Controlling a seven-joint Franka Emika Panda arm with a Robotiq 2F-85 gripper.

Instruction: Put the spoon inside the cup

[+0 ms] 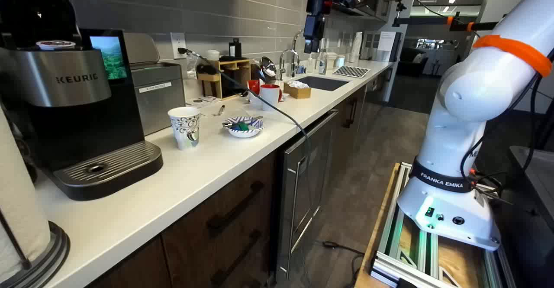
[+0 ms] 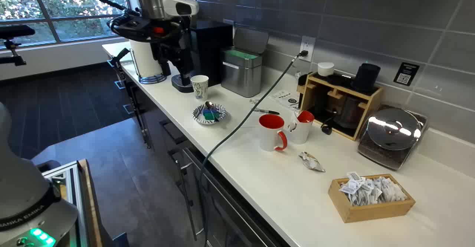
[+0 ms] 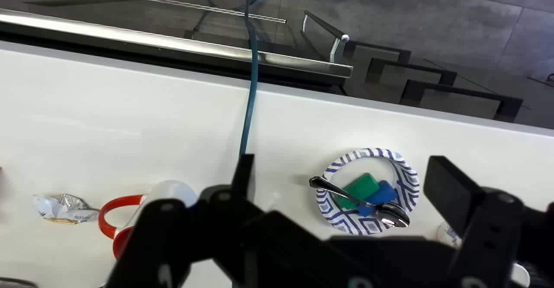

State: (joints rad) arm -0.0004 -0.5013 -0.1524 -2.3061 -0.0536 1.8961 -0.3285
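A shiny metal spoon (image 3: 391,215) lies across a white and blue patterned paper bowl (image 3: 368,226), its handle over the rim. The bowl also shows in both exterior views (image 1: 243,134) (image 2: 197,117). Under the spoon are a green sponge-like block (image 3: 361,189) and a blue one (image 3: 384,195). A patterned paper cup (image 1: 185,128) stands upright beside the bowl. It shows in an exterior view (image 2: 200,88) and is mostly hidden behind a finger in the wrist view (image 3: 447,236). My gripper (image 3: 342,177) is open and empty, above the counter, with the bowl between its fingers in view.
Two white mugs with red insides (image 2: 270,139) stand farther along the counter. A cable (image 2: 241,122) crosses the counter and hangs over its front edge. A coffee machine (image 1: 82,80) and a steel bin (image 1: 158,95) stand near the cup. A wooden box of packets (image 2: 374,211) is nearby.
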